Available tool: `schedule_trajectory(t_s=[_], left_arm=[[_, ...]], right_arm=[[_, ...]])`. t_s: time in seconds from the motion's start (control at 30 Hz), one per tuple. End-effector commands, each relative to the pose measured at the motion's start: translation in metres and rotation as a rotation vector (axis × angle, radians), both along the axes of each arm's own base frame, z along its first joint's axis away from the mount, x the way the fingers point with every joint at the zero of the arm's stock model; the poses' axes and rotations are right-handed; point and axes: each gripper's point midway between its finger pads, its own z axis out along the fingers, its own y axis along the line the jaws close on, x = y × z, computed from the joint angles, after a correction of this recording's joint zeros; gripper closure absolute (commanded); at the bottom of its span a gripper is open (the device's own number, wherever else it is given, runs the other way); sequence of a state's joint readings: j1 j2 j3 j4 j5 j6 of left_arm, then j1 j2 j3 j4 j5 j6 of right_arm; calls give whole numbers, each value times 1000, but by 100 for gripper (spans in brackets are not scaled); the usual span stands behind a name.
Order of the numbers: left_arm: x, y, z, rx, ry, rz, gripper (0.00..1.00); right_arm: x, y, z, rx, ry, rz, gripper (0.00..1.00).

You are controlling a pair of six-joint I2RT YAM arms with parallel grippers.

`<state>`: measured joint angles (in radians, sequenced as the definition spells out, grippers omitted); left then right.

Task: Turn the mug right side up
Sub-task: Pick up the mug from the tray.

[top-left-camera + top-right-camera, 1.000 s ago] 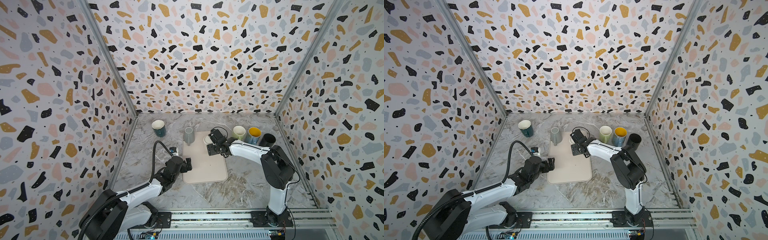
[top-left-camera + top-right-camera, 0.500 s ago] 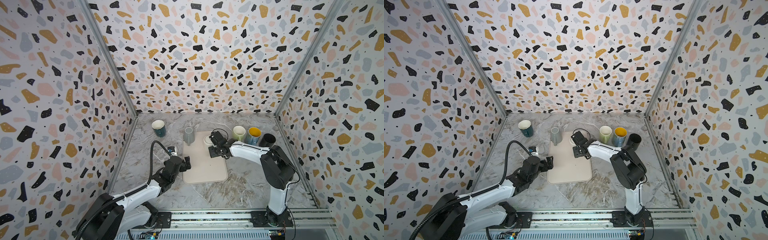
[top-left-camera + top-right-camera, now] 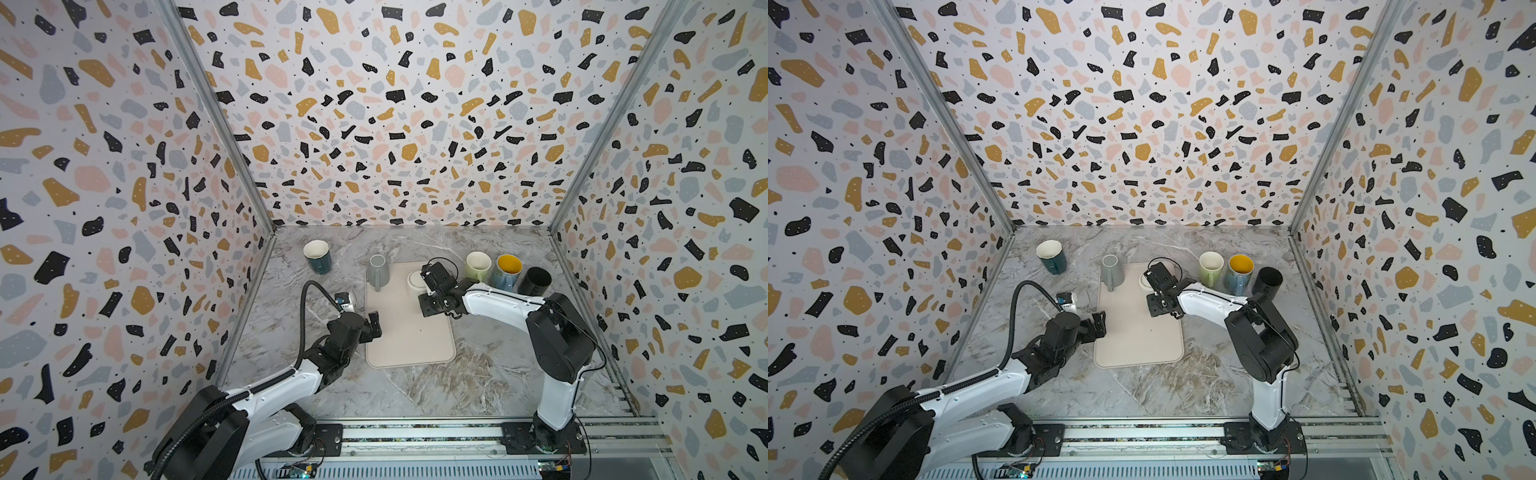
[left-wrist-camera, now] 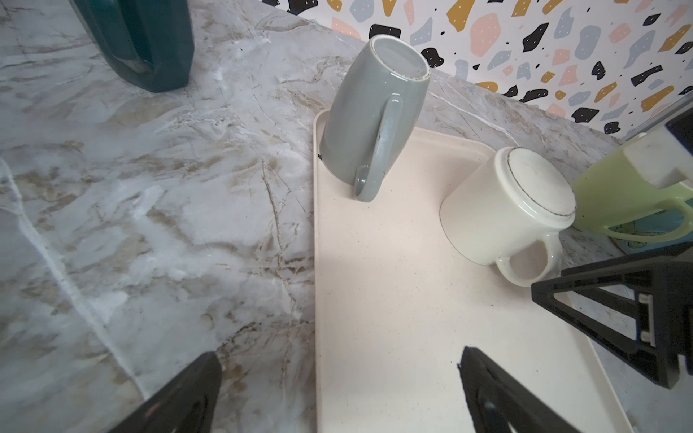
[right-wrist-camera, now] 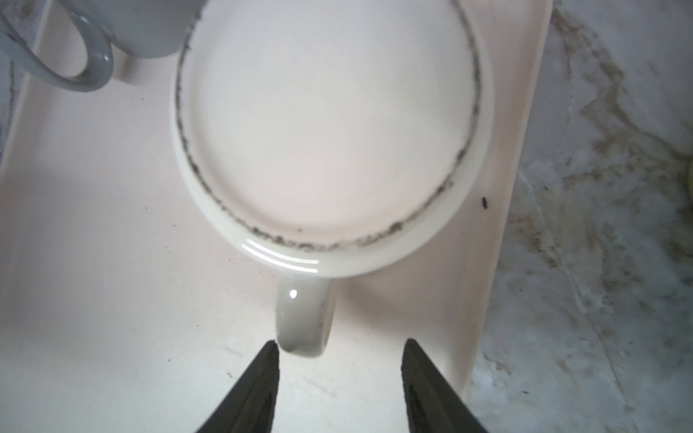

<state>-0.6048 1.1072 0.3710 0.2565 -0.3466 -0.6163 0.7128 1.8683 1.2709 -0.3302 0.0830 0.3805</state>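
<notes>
Mug [image 4: 502,210]: cream-white, glazed, with a single loop handle [image 5: 303,318]. It stands upside down, mouth flat on the pale tray [image 4: 393,300], base up and level. The base is a shallow disc ringed by a dark, scuffed foot line. Position: far right corner of the tray, close to its right edge. The handle points toward the tray's near edge. In both top views the mug [image 3: 414,277] [image 3: 1144,280] is partly hidden.

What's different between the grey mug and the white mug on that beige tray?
The grey mug is taller and slimmer; the white mug is squatter and wider. The grey mug stands alone at the tray's corner, while the right gripper, jaws open, is at the white mug's handle. Both sit upside down, bases up, on the tray.
</notes>
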Motion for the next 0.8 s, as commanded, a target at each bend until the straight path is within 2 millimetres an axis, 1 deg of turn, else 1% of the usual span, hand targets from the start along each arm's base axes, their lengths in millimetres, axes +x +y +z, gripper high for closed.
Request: schedule_trajectory(t_s=[0.0,0.13,0.23,0.33,0.47,0.6,0.77], left_arm=[[3,5,12,-6,-57,22,0],[2,6,18,-13,-67,19,0],[1,11,17,-10,-77,46,0],[2,10,17,-8,-73,40,0],[2,11,13,-5,-62,49,0],[1,6,13,-26,-59,28,0],[1,4,10,-29,-44,24,0]], right_arm=[[0,8,33,69,-38,26,46],[3,12,32,79,-29,30,50],[3,18,34,103,-26,32,52],[5,22,36,120,-32,36,56],[9,22,33,100,-30,28,57],[19,16,31,34,-54,12,59],[27,11,27,-33,-61,1,60]])
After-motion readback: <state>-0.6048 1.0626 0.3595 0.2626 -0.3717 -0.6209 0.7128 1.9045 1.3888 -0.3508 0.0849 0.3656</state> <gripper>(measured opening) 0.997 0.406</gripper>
